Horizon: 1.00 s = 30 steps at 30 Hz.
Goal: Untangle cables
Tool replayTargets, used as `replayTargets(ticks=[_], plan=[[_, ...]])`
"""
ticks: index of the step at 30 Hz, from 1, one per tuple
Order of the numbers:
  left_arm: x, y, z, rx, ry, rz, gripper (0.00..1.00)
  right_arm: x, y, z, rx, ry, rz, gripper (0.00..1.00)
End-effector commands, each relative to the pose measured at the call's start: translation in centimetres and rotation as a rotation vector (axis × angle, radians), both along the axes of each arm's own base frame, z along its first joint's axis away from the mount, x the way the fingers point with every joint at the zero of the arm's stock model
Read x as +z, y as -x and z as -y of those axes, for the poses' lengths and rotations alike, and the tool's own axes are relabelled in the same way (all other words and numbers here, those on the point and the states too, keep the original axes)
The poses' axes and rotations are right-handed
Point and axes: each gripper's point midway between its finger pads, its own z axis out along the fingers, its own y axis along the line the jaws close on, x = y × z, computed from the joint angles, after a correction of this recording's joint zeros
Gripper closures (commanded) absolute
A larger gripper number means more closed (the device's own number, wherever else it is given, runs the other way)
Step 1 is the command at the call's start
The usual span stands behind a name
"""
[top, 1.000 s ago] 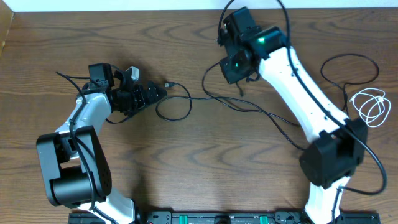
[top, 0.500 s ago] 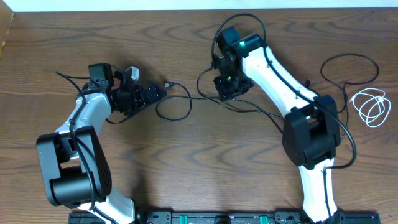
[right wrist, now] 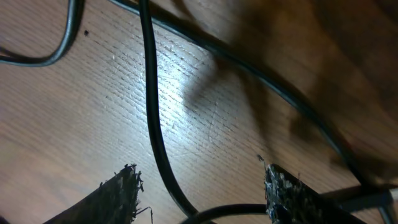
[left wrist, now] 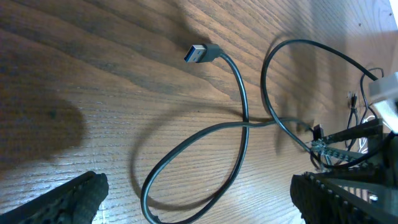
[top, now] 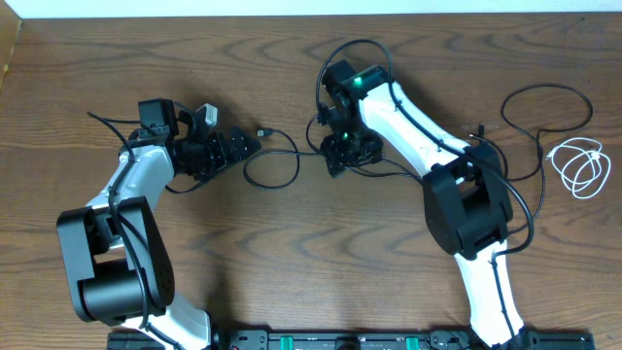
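The right fingers are held apart and pointed down at the desk, over its middle and a little toward the far edge. In the right wrist view a black cable is seen running along the wood between the two tips. It is touched by neither tip, and nothing is clamped. A further dark strand is seen crossing behind it, but it is blurred and in shadow, so it cannot be told whether it is part of the same cable.

The left fingers are spread wide, laid low over the left half of the desk and pointed toward the right edge. Nothing is held in them. In the left wrist view a loop of black cable, crossed over itself once, is seen lying on the desk in the gap between the tips. Its USB plug is laid flat ahead of the fingers, free of them.

From overhead, this cable can be traced from the plug through the loop to the spot under the right fingers. Black cable is also seen beneath the white right arm, toward the right edge, where a large black loop is spread. A white cable is coiled by itself just beside the right edge, well apart from both sets of fingers.
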Motion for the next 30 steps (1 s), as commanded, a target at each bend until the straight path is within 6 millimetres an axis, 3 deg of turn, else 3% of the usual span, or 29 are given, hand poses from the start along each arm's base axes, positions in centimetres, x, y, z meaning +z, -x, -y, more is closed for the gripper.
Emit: replayTargets(ticks=[1,12,14,15,18,20,24,30], plan=[[-0.4,0.0,-0.3,0.005,-0.009,-0.009,0.02,-0.7,-0.2,0.3,0.029,0.035,0.015,0.37],[-0.4,0.0,-0.3,0.005,-0.009,-0.009,0.02,-0.8,-0.8,0.6,0.029,0.056,0.046,0.62],[-0.4,-0.1,-0.3,0.005,-0.009,-0.008,0.02,-0.8,-0.8,0.5,0.029,0.054,0.048,0.81],[-0.4,-0.1,-0.3,0.005,-0.009,-0.008,0.02,-0.6,-0.9,0.3,0.032,0.050,0.054,0.99],[-0.4,-0.1,-0.3,0.005,-0.009,-0.008,0.02,0.5,-1.2,0.1,0.032,0.035,0.078,0.99],[-0.4,-0.1,-0.3,0.005,-0.009,-0.008,0.02,1.9,-1.5,0.0,0.028,0.018,0.106,0.99],[-0.4,-0.1,-0.3,0.005,-0.009,-0.008,0.01,6.6,-2.0,-1.2,0.036,-0.085,0.186,0.99],[-0.4,-0.1,-0.3,0.005,-0.009,-0.008,0.02,16.3,-2.3,-3.0,0.065,-0.293,0.387,0.99]])
